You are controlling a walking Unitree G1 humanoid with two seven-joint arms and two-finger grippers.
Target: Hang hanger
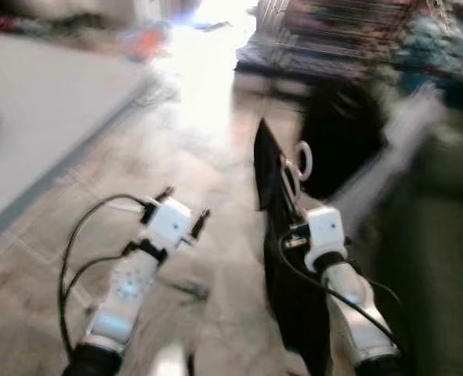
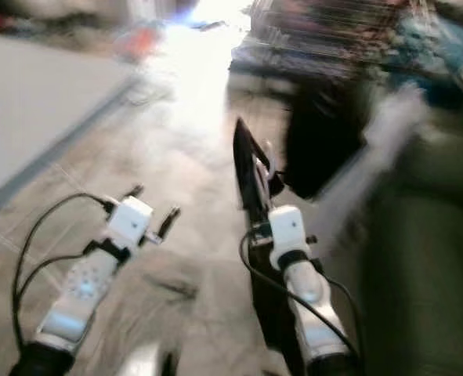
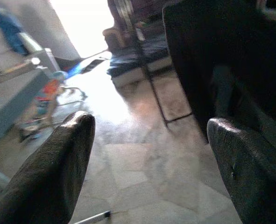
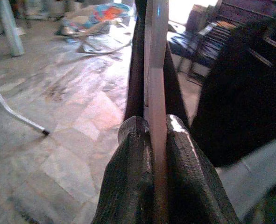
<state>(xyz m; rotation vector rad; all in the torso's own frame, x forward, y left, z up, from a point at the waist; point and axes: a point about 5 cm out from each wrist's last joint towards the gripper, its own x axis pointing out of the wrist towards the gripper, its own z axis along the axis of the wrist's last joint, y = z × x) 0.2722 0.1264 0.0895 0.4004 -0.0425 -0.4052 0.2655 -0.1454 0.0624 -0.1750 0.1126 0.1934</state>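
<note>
My right end effector (image 4: 159,140) is clamped on the pale flat hanger (image 4: 155,70) carrying black cloth (image 1: 282,258); my left end effector (image 1: 182,208) gapes apart.

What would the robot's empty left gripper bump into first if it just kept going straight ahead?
Probably nothing soon. The left gripper is open, and between its fingers lies bare tiled floor running toward a bright doorway. A dark garment hangs off to one side, likely outside its path, though blur makes depth uncertain.

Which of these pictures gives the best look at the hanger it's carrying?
The right wrist view: the hanger sits close up, clamped in the right tool. Both eye views show it smaller and blurred, with dark cloth hanging from it.
</note>
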